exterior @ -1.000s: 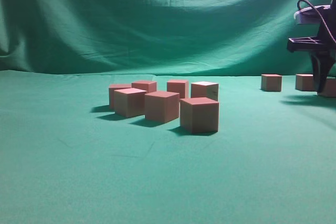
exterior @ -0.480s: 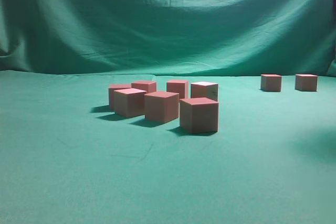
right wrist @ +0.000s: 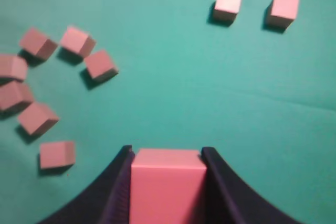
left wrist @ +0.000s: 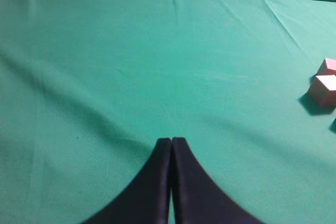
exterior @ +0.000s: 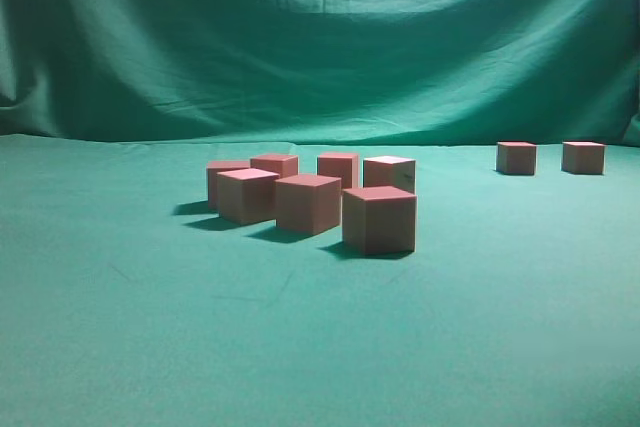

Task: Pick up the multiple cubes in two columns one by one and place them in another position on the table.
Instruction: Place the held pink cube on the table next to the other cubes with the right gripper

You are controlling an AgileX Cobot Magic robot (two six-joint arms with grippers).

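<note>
on the wide flat table draped in slightly wrinkled teal-green cloth [exterior: 150,337], seven small matte pink-red foam-like cubes sit in a loose cluster [exterior: 310,197] near the middle of the exterior view, the nearest one [exterior: 379,219] standing at the front right of the group. two more of the same cubes rest well apart from the cluster at the far right, one [exterior: 517,157] beside the other [exterior: 583,157], with a gap between them.

neither arm shows in the exterior view. the right wrist view looks down from above: the right gripper [right wrist: 168,182] has its dark fingers pressed against both sides of one pink-red cube [right wrist: 167,184] – held clear of the cloth, with the cluster [right wrist: 42,93] at left and the pair [right wrist: 256,8] at upper right.

in the left wrist view the left gripper [left wrist: 171,145] has its two dark fingers pressed together, holding nothing, above bare cloth – two cubes [left wrist: 324,83] show at the right edge.
</note>
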